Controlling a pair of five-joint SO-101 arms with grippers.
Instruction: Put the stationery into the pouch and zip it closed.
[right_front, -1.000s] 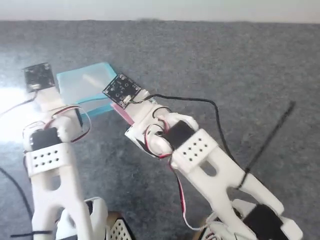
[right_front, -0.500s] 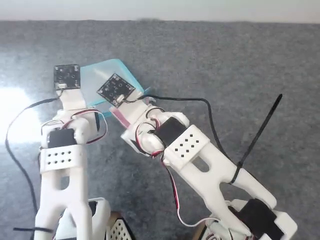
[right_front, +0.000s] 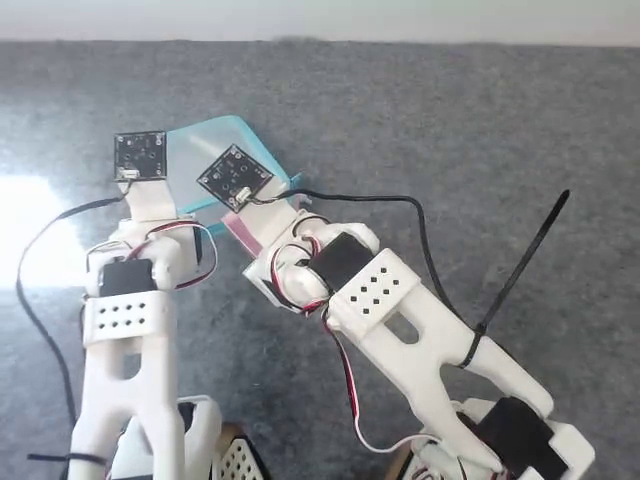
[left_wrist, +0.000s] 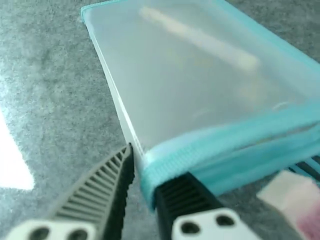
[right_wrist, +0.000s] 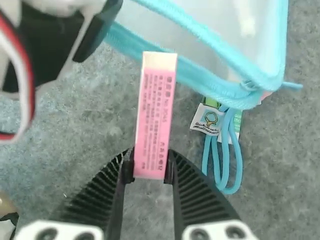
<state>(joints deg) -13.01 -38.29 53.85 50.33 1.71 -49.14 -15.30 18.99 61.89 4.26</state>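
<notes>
Since a second ago, our left end effector (left_wrist: 145, 197) has swung inward, dragging the pouch (left_wrist: 190, 85) across the worktop (right_front: 450, 120). It pinches the pouch's teal edge. Our right end effector (right_wrist: 148, 167) clamps the pink eraser (right_wrist: 156, 115), tip near the zipper. We should lift that lip, then feed the eraser in end-first.

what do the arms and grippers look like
The left arm and right arm are white plastic with black motors, perforated panels and loose red, white and black wires. Each wrist carries a square black camera board. A thick black cable trails over the right arm. The fingers are dark and ribbed.
</notes>
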